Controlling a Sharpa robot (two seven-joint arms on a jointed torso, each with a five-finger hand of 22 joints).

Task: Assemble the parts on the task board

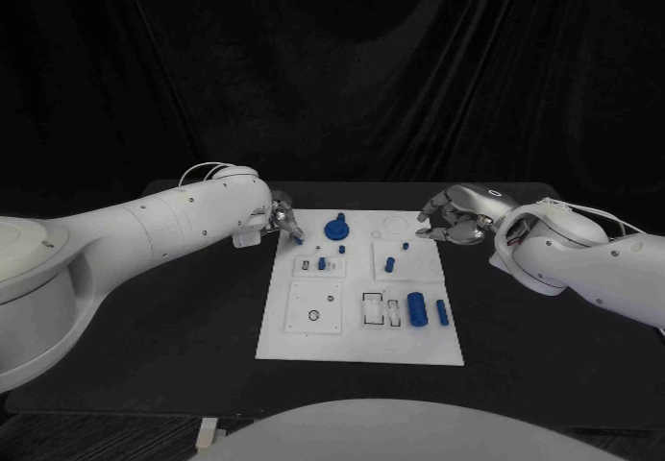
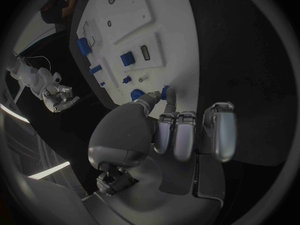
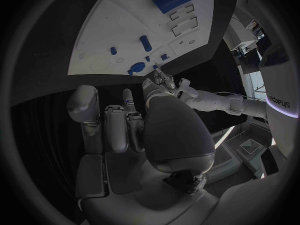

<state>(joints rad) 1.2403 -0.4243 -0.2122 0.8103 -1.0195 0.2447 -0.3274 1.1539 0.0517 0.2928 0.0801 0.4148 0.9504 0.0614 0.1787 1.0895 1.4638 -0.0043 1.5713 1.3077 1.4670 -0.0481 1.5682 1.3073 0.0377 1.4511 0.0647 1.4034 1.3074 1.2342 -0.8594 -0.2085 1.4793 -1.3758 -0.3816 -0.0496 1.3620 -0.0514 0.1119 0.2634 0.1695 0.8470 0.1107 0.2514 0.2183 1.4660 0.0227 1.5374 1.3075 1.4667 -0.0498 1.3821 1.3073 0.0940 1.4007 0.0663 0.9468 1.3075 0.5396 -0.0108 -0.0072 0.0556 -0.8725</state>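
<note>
Two hands sit at the far corners of the task board (image 1: 360, 336), which lies flat in the middle of the black table (image 1: 166, 317). From the head view the left hand (image 1: 282, 223) is mostly tucked behind its own white forearm, fingertips down at the board's far left corner, and I cannot make out there what it holds. The left wrist view settles it: thumb and a finger pinch a small blue part (image 2: 167, 93) right at the board's edge, the other fingers (image 2: 181, 135) hanging curled beside it over the dark table.

The right hand (image 1: 455, 217) hovers at the board's far right corner, fingers curled loosely inward with gaps between them; the right wrist view shows its fingers (image 3: 119, 125) bent over bare table, nothing in them that I can see, short of the board.

Other blue pieces are scattered on the board: a round knobbed part (image 1: 337, 229) near the far edge, just beside the left hand, a small peg (image 1: 389, 263) in a raised square to the right, and two cylinders (image 1: 417, 309) lying side by side nearer the robot. None of these lies between the hands and the corners they are at.
</note>
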